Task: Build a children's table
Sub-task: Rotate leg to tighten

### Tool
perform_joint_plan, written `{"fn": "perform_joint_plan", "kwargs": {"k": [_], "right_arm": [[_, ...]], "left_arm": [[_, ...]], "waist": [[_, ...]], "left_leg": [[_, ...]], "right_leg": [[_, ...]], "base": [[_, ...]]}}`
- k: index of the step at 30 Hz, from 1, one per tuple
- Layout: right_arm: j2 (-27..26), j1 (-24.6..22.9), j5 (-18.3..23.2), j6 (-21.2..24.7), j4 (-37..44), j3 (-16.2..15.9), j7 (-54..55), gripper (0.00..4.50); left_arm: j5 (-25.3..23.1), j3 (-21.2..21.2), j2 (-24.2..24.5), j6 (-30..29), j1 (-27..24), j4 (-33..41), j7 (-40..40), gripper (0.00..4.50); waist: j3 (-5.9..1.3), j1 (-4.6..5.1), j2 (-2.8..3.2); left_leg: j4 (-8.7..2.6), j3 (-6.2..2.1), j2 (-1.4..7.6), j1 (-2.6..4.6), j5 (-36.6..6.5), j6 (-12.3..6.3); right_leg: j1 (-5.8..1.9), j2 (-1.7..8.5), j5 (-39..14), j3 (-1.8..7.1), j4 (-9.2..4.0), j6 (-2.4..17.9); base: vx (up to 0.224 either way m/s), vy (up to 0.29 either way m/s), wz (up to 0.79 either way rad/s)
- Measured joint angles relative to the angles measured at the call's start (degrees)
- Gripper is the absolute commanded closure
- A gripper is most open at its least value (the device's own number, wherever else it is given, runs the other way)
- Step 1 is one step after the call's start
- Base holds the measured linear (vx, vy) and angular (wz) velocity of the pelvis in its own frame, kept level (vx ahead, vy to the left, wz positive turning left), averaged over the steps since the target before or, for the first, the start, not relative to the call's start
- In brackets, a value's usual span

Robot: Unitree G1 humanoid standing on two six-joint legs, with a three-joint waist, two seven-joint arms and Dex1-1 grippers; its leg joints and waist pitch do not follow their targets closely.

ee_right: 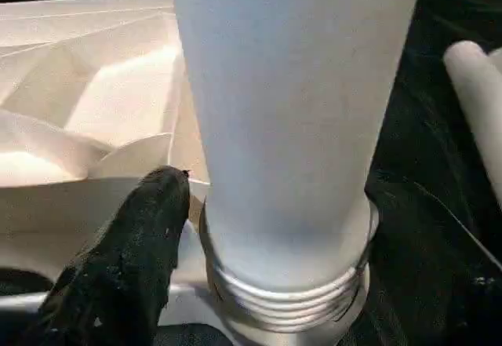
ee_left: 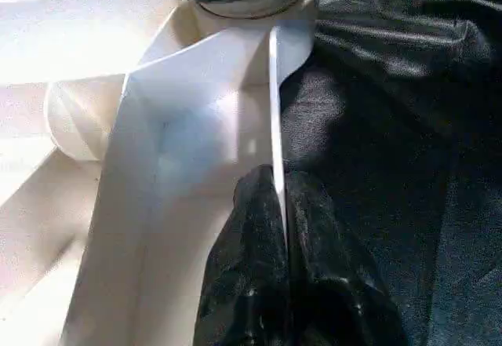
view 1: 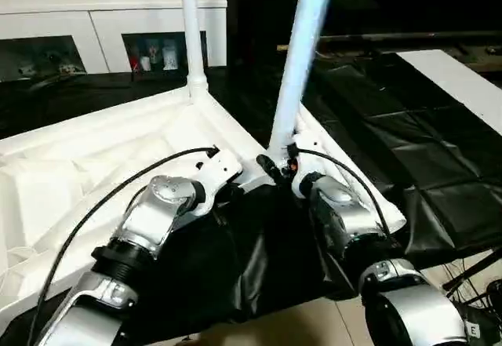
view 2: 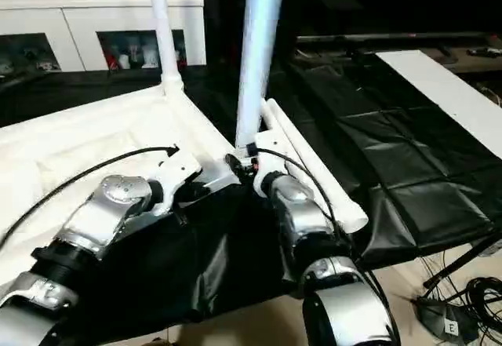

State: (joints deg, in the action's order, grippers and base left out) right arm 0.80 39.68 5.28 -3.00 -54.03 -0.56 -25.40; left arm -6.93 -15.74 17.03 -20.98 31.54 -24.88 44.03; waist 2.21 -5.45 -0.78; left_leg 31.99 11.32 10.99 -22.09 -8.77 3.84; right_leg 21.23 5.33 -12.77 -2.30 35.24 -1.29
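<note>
At the near corner of the upturned white ribbed plastic tabletop [view 1: 102, 154], my right gripper [ee_right: 259, 228] stood open around the upright white tapered tube leg [view 2: 255, 56], threads still showing above its socket; my left gripper [ee_left: 278, 228] pinched the tabletop's rim.

The tabletop [view 1: 102, 154] lies upside down on the sheet [view 1: 408, 150], with the cabinet [view 1: 102, 16] behind it. One leg [view 1: 191, 28] stands up in the far corner, and another leg [view 1: 302, 52] stands up in the near right corner. More legs [view 2: 314, 165] lie flat on the sheet just to the right of the tabletop. The left gripper [ee_left: 278, 228] sits on the tabletop's near edge wall, and the right gripper [view 1: 292, 165] is at the bottom of the near leg.
</note>
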Motion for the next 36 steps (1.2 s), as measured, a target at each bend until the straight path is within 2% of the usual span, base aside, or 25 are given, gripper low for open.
{"fn": "perform_joint_plan", "kwargs": {"k": [2,6,10,14,18,30,36], "right_arm": [[1.8,-1.13,-0.17,-0.05,1.87,-1.42,-4.14,0.57],[6.65,-3.14,-1.12,-0.23,6.52,-5.3,-13.4,0.57],[11.86,-5.39,-1.19,-0.26,11.34,-7.33,-22.49,0.57],[14.59,-6.82,-1.02,-0.09,14.23,-8.81,-29.44,0.57],[15.16,-7.72,-0.63,0.12,15.74,-9.85,-32.82,0.57],[15.94,-7.95,-1.04,0.25,16.31,-11.12,-35.78,0.57],[15.72,-7.97,-0.87,0.3,16.3,-11.12,-36.29,1.14]], "left_arm": [[0.09,0.02,1.19,1.91,-0.65,0.53,1.78,4.5],[0.69,-0.41,3.92,4.51,-2.04,2.54,5.82,4.5],[2.11,-0.67,6.45,5.59,-3.43,5.2,10.52,4.5],[3.53,-1.08,9.02,7.45,-4.92,7.19,15.75,4.5],[4.88,-1.83,10.76,8.5,-5.97,8.66,19.82,4.5],[6.1,-2.12,12.47,9.07,-6.38,8.91,22.73,4.5],[6.16,-2.07,12.58,9.07,-6.39,8.92,22.81,4.5]], "waist": [[0.0,-0.16,0.0],[-0.02,-0.4,0.04],[-0.03,-0.56,0.05],[-0.03,-0.7,0.05],[-0.01,-1.25,0.08],[0.01,-0.97,0.04],[0.03,-0.93,0.01]], "left_leg": [[-0.11,0.0,0.06,-0.03,0.01,-0.01],[-0.18,-0.01,0.16,-0.32,0.15,-0.21],[0.17,0.01,0.15,-0.71,0.28,-0.67],[0.53,0.05,0.15,-0.96,0.11,-1.16],[0.6,0.1,0.15,-0.97,0.0,-0.99],[0.71,0.13,0.15,-0.94,0.02,-0.95],[0.73,0.13,0.15,-0.94,0.02,-0.96]], "right_leg": [[0.09,-0.05,0.01,-0.06,0.05,0.01],[0.44,-0.19,-0.16,-0.08,0.06,-0.05],[0.62,-0.18,-0.28,-0.03,-0.02,0.0],[0.72,-0.15,-0.31,-0.01,-0.03,0.05],[0.7,-0.09,-0.31,-0.01,0.03,0.06],[0.69,-0.06,-0.22,0.02,0.16,0.09],[0.7,-0.06,-0.22,0.03,0.19,0.09]], "base": [[0.0,0.0,0.0],[0.0,0.0,0.0],[0.0,0.0,0.0],[0.0,0.0,0.0],[0.0,0.0,0.0],[0.0,0.0,0.0],[0.0,0.0,0.0]]}}
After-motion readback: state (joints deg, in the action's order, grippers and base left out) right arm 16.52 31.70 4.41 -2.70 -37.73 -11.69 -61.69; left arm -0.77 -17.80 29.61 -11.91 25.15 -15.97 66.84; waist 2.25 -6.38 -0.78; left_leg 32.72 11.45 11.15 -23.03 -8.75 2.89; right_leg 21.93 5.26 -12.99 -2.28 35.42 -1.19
